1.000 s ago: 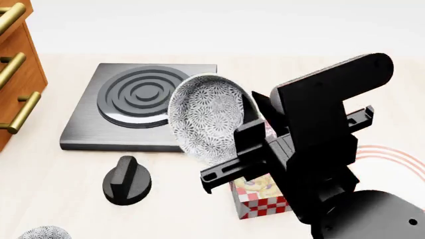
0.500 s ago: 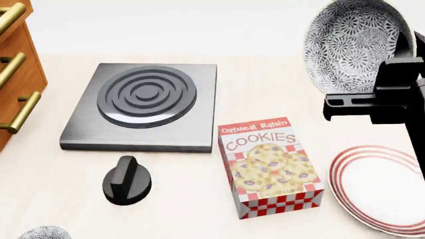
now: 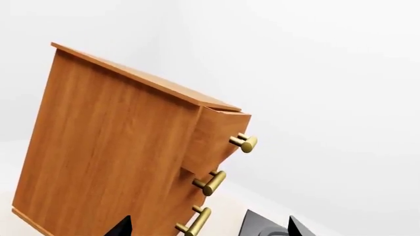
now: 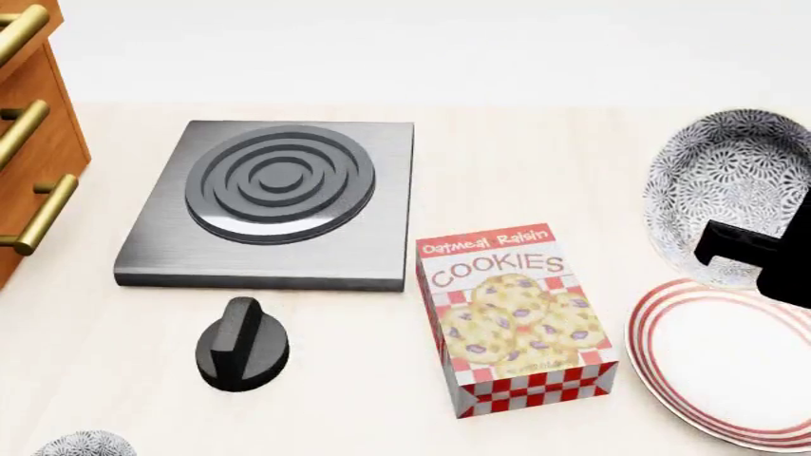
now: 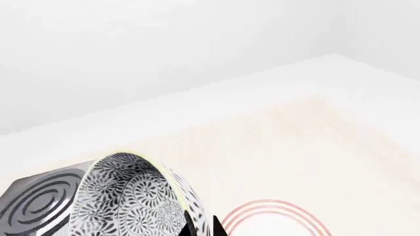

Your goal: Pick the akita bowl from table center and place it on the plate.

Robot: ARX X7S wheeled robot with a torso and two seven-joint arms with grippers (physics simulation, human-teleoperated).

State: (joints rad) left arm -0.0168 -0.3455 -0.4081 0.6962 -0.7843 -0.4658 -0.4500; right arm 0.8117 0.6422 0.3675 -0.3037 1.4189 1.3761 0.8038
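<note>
The akita bowl, black-and-white speckled, hangs tilted on its side at the right edge of the head view, just behind the plate. My right gripper is shut on the bowl's lower rim, and most of the arm is out of frame. In the right wrist view the rim of the bowl sits between the two dark fingertips, with the red-ringed plate just beyond. My left gripper is open with nothing in it, facing the wooden cabinet.
A cookies box stands left of the plate. A grey burner block lies at the middle left, with a black knob in front. A second speckled bowl peeks in at the bottom left. Drawers with brass handles line the left edge.
My right arm has carried the bowl from over the burner and cookies box to the right, then lowered it towards the plate. The cookies box and plate are now uncovered.
</note>
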